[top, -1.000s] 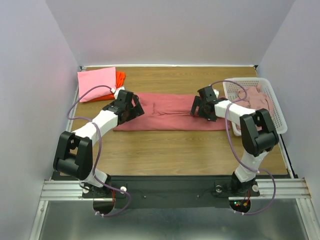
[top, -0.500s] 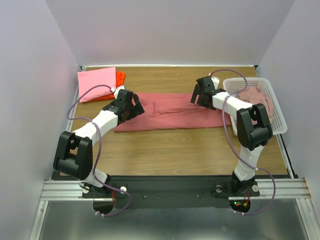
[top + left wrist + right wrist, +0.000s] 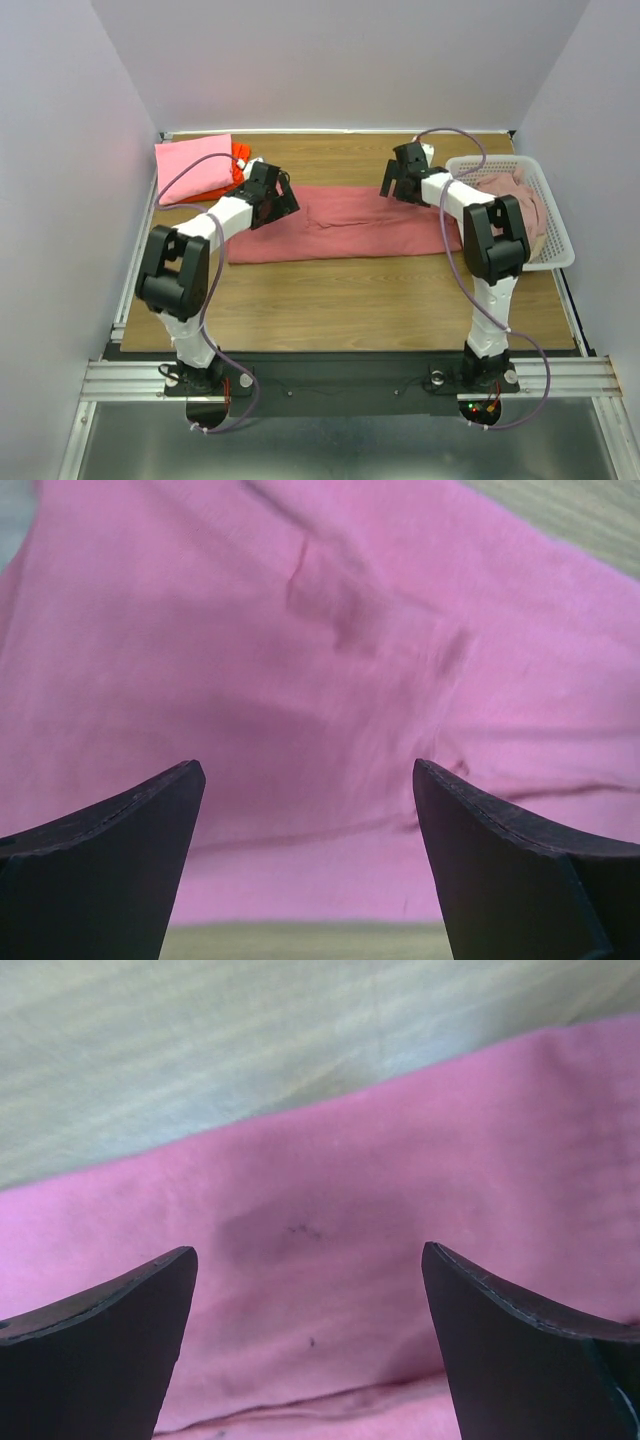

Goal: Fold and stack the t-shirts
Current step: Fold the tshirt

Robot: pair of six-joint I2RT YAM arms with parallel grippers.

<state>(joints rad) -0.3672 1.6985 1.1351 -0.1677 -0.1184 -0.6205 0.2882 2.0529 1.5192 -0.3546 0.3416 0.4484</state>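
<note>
A large dusty rose-red t-shirt [image 3: 345,224] lies folded into a long strip across the middle of the table. My left gripper [image 3: 283,199] hovers open over its left end, the cloth [image 3: 300,660] filling the left wrist view between the fingers. My right gripper [image 3: 392,186] hovers open over the strip's far right part, the cloth [image 3: 380,1220] below it in the right wrist view. A folded bright pink t-shirt [image 3: 193,167] lies on an orange-red one [image 3: 240,155] at the back left. Paler pink shirts [image 3: 515,200] sit in the basket.
A white mesh basket [image 3: 560,235] stands at the right edge, close to my right arm. Walls close in the table on the left, back and right. Bare wood lies in front of the strip.
Both grippers have moved toward the far side of the strip. The left arm swung its elbow inward and the gripper went up and right; the right gripper moved back toward the far edge.
</note>
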